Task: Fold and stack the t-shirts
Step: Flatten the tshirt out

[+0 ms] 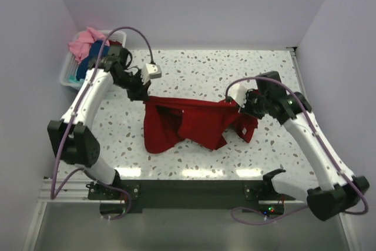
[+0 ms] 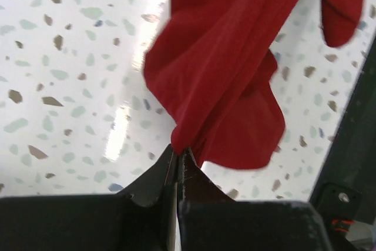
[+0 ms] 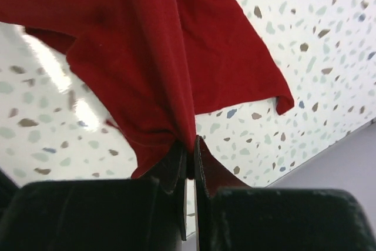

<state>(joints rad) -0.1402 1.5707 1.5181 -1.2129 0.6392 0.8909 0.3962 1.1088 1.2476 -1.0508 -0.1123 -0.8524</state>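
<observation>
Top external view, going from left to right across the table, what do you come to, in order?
First the white basket by the left wall → left gripper, shut on the shirt's edge → deep red t-shirt, strung between both grippers → right gripper, shut on its other end.
</observation>
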